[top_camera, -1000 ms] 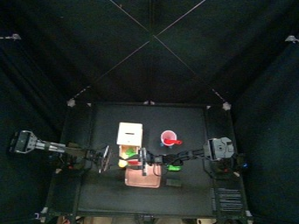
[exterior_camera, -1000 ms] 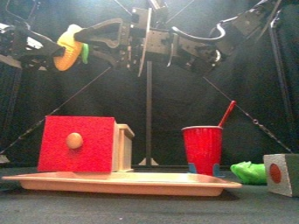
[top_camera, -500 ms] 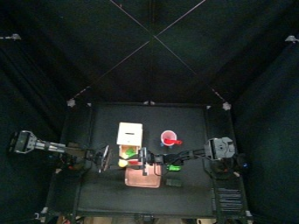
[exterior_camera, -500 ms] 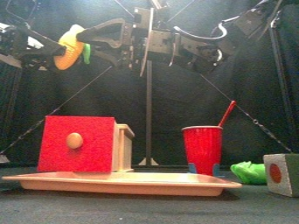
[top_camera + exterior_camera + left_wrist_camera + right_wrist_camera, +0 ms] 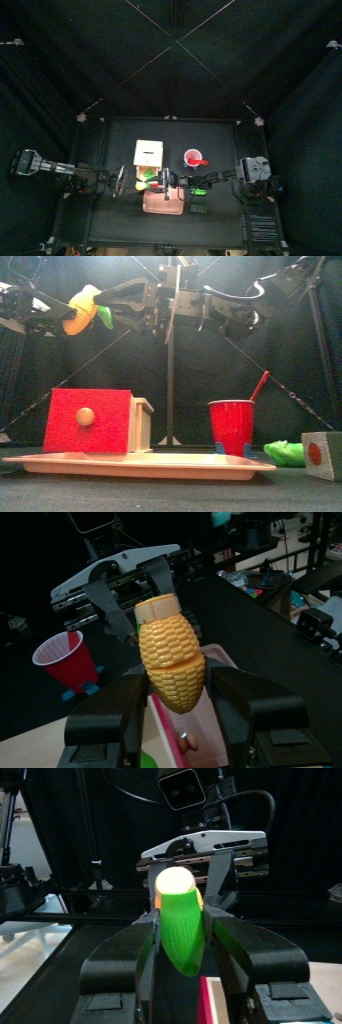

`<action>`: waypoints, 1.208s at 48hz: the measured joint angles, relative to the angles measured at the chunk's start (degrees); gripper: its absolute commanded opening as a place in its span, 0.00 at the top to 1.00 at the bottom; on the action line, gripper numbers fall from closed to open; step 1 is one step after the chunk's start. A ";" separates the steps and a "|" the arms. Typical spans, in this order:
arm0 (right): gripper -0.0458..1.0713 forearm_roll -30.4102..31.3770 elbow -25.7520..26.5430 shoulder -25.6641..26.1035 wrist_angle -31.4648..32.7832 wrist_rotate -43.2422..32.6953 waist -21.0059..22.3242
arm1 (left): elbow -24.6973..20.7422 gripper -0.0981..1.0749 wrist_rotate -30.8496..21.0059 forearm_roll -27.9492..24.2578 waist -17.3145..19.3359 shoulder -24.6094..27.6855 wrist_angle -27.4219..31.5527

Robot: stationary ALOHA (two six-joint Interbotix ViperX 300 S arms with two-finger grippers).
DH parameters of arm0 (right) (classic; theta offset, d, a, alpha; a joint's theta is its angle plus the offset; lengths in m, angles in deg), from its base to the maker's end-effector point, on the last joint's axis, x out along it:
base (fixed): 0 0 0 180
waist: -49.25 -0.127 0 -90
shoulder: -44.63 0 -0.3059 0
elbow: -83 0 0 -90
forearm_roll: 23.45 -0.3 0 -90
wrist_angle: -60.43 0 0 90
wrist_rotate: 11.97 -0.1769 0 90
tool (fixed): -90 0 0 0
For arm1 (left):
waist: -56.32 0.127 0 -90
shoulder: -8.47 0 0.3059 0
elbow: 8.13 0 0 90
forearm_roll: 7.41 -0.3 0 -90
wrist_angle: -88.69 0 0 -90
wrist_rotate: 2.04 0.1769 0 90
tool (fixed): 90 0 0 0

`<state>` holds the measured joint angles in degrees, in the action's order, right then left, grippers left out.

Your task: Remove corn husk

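Corn husk [image 5: 181,918]: bright green leaf wrap, held high in the air above the pink tray [image 5: 134,464], over its left part as the front view shows it. It lies lengthwise between the jaws of the right gripper [image 5: 183,920], which close against its two sides; a yellow tip shows at its far end.

Table [image 5: 214,135]: black and square, bearing the tray near its front edge.

Pink tray: flat and shallow-rimmed, the landmark for every entry below.

Right arm: reaches in above the tray from its right side, ending at the husk.

Left arm: reaches in above the tray from its left side.

Box [image 5: 91,421]: red front face with a round wooden knob, pale side wall; stands on the table behind the left part of the tray.

Red cup [image 5: 231,424]: upright behind the right end of the tray, a red stick [image 5: 258,384] leaning out of it. It stands on the table, clear of the tray.

Grey block [image 5: 321,454]: red dot on its face, on the table to the right of the tray, apart from it.

Green lump [image 5: 283,451]: on the table between the tray's right end and the block.

Corn cob [image 5: 171,652]: yellow with a pale stub end, clamped across its middle by the left gripper [image 5: 181,680], high above the tray and joined to the husk.
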<state>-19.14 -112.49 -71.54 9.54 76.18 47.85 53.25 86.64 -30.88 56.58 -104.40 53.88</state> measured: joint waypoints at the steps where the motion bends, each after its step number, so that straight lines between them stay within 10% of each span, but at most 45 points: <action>1: 0.65 0.00 0.00 0.00 -0.09 0.00 0.00 | 0.00 0.39 0.00 0.00 0.00 0.09 0.00; 58: 0.65 -2.37 -4.92 3.52 -0.09 0.09 0.26 | 3.08 0.39 0.00 6.15 1.23 -5.45 -0.09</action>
<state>-21.51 -117.41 -68.02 9.45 76.27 48.11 56.32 86.64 -24.73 57.81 -109.85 53.80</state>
